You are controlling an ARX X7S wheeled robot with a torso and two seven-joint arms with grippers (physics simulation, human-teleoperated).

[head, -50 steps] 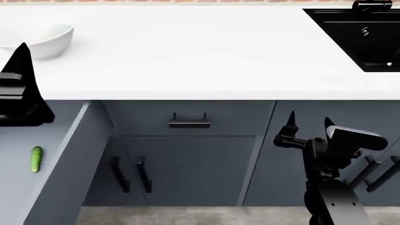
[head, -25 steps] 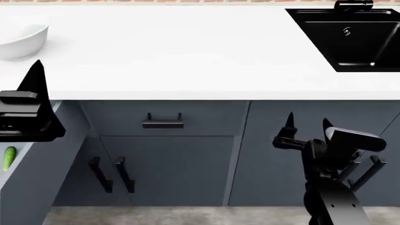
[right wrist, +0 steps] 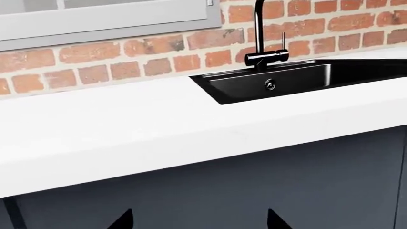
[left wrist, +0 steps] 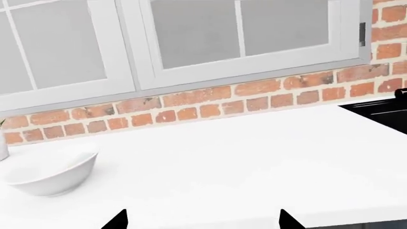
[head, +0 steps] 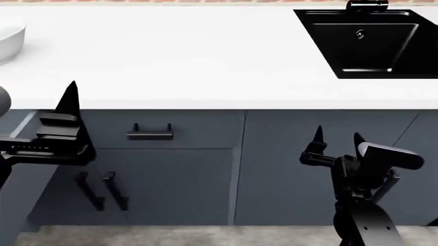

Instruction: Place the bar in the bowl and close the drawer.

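The white bowl [left wrist: 51,171] stands on the white counter near the brick wall; in the head view only its rim [head: 8,36] shows at the far left. The bar is not visible in any view. Only the open drawer's grey side wall [head: 24,169] shows at the head view's left edge; its inside is out of view. My left gripper [head: 68,100] is open and empty, level with the counter's front edge beside that drawer, and its tips frame the counter in the left wrist view [left wrist: 202,220]. My right gripper [head: 337,136] is open and empty before the cabinet fronts, also seen in its wrist view [right wrist: 198,220].
A black sink [head: 370,41] with a black faucet [right wrist: 260,33] sits in the counter at the right. Below the counter are a closed drawer with a short bar handle [head: 149,134] and cabinet doors with long handles [head: 96,189]. A window is above the brick wall [left wrist: 190,107].
The head view has swung right: the bowl and open drawer slid to the left edge, the green item left the view, and the sink moved inward. My left gripper sits lower and further right.
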